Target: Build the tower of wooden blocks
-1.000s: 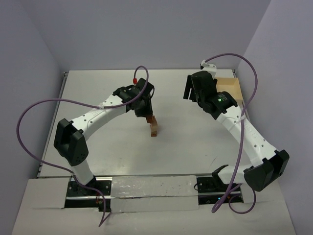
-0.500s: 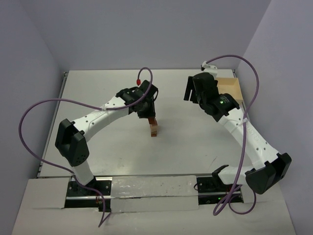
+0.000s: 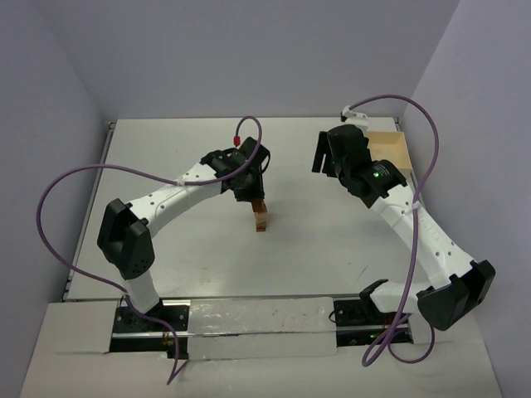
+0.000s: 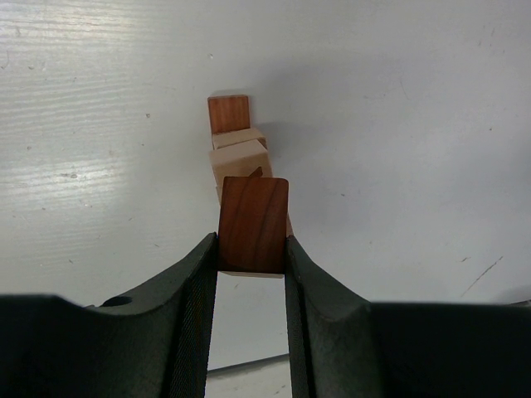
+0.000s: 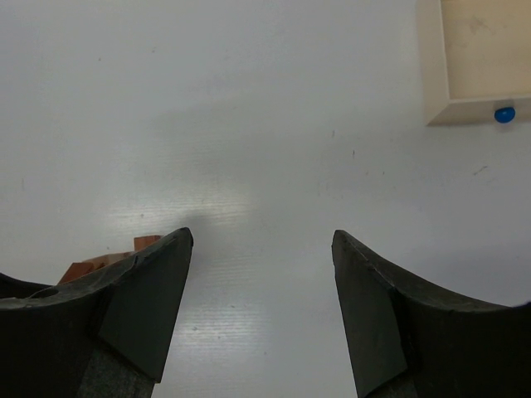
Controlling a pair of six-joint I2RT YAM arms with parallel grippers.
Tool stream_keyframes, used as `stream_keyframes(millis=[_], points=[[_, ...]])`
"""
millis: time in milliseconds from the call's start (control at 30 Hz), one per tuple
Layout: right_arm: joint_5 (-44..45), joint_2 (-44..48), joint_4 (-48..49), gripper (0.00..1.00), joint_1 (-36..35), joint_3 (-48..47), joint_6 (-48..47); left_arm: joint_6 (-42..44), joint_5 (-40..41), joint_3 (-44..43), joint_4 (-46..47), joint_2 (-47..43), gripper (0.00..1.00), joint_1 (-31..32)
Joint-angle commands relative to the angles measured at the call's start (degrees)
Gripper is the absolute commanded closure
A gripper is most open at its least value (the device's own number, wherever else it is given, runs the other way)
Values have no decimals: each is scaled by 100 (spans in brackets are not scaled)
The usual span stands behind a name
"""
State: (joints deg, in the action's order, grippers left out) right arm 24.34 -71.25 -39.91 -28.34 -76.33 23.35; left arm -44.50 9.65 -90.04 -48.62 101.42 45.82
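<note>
The wood block tower (image 3: 262, 220) stands mid-table as a short stack. In the left wrist view it shows as tan blocks (image 4: 241, 157) with a reddish-brown piece (image 4: 228, 114) at its far end. My left gripper (image 3: 256, 197) hangs right over it, shut on a reddish-brown block (image 4: 253, 220). That block overlaps the tower's top, and I cannot tell whether they touch. My right gripper (image 3: 320, 157) is open and holds nothing, up and to the right of the tower. Part of the tower (image 5: 146, 242) peeks past its left finger (image 5: 145, 298).
An open light-wood box (image 3: 390, 151) sits at the table's far right, behind the right arm. In the right wrist view the box (image 5: 438, 62) has a small blue dot (image 5: 504, 114) at its near wall. Purple cables loop above both arms.
My left gripper has shifted slightly down and right with the reddish-brown block, settling over the tower. The right arm has barely moved.
</note>
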Motion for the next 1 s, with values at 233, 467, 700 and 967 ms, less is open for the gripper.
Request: stream_keyframes(millis=[233, 467, 700, 967], points=[[18, 208, 185, 25, 42, 57, -10, 150, -62, -313, 198, 154, 71, 44], [9, 231, 189, 26, 44, 93, -15, 187, -47, -374, 217, 220, 66, 41], [-35, 228, 203, 26, 51, 110, -15, 196, -57, -374, 218, 229, 62, 44], [-53, 191, 211, 26, 48, 92, -24, 223, -113, -311, 239, 210, 47, 40]])
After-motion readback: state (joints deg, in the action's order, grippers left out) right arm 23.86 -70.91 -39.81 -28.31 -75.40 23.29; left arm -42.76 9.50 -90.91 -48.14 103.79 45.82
